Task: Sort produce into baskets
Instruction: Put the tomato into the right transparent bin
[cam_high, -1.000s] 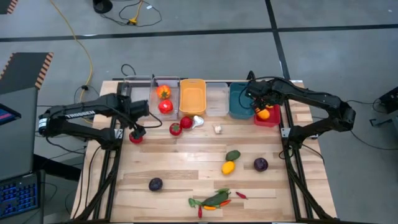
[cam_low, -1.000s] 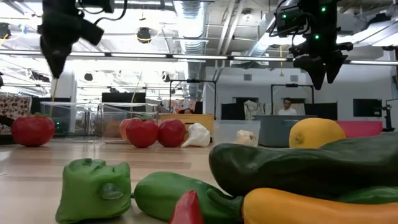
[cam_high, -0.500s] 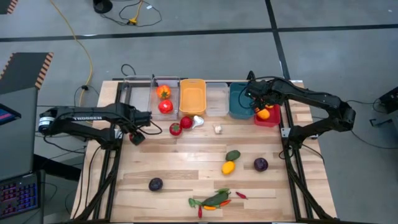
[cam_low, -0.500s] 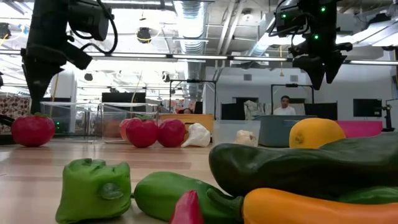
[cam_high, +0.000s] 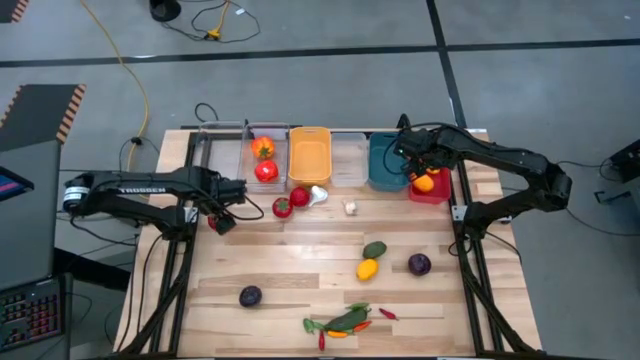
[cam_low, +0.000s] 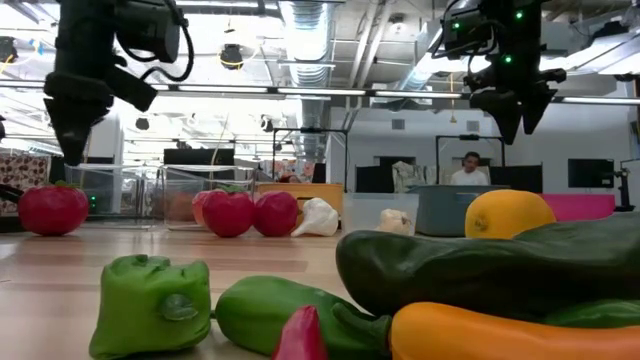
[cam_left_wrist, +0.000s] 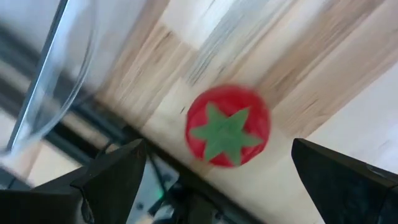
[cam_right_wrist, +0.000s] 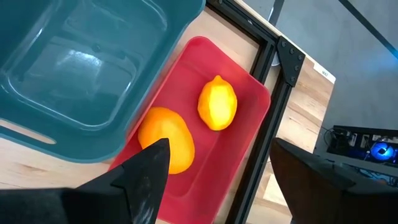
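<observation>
My left gripper (cam_high: 222, 214) is open and hovers over a red tomato with a green star top (cam_left_wrist: 228, 126), which rests on the wood near the table's left edge (cam_low: 52, 208). Its fingers stand on either side of the tomato, apart from it. My right gripper (cam_high: 414, 166) is open and empty above the red bin (cam_right_wrist: 242, 93), where a lemon (cam_right_wrist: 217, 102) and an orange citrus (cam_right_wrist: 166, 138) lie. The teal bin (cam_right_wrist: 81, 68) is beside it. Two more tomatoes (cam_high: 290, 202) and garlic (cam_high: 318, 194) lie before the row of bins.
In the bin row, a clear bin (cam_high: 263, 160) holds a tomato and an orange-red piece, beside an orange-yellow bin (cam_high: 310, 155). A green piece (cam_high: 374, 249), a yellow one (cam_high: 367, 268), two purple balls (cam_high: 419, 264) (cam_high: 250, 296) and a chili pile (cam_high: 345, 322) lie nearer.
My left gripper has gone down toward the red tomato at the table's left edge, and its arm has flattened out. It stays open. My right gripper has kept still over the red bin.
</observation>
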